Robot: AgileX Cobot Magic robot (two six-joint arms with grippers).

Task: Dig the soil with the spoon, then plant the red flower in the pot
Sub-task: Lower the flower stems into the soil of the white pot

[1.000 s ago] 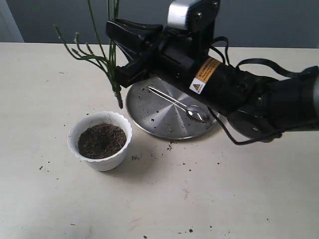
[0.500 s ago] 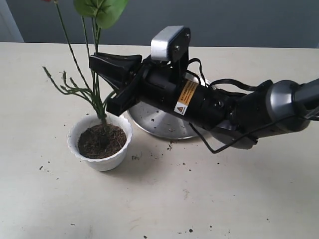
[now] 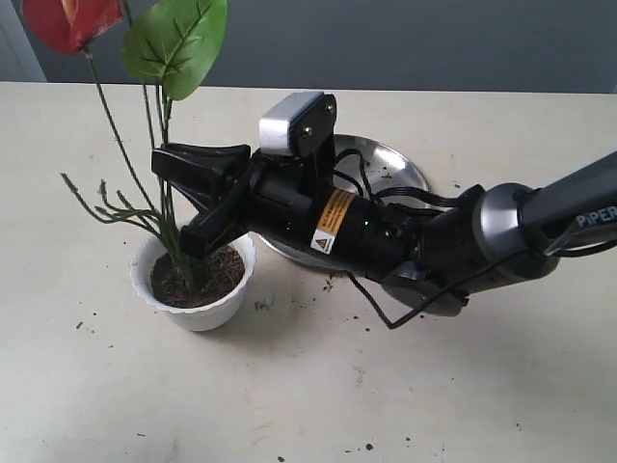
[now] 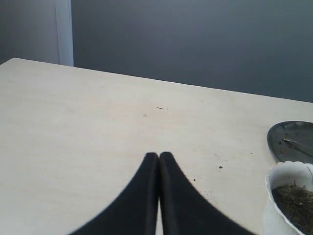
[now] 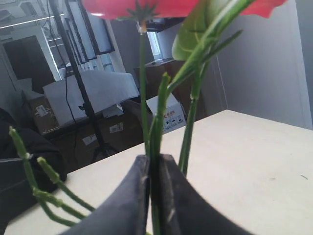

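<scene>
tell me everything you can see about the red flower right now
The red flower is a spray of long thin green stems with a glossy red bloom and one broad green leaf at the top, looking artificial. It stands nearly upright, its lower stems reaching down into the dark soil of the white scalloped pot. Bare side shoots branch off to the left in the exterior view. The right end effector is shut on the stems just above the pot's rim.

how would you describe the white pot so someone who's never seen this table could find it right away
Start at the round steel plate in the middle of the pale table; the right gripper reaches from it toward the table's left side. Under its fingertips sits the pot: small, white, scalloped rim, holding dark soil and the red flower.
</scene>
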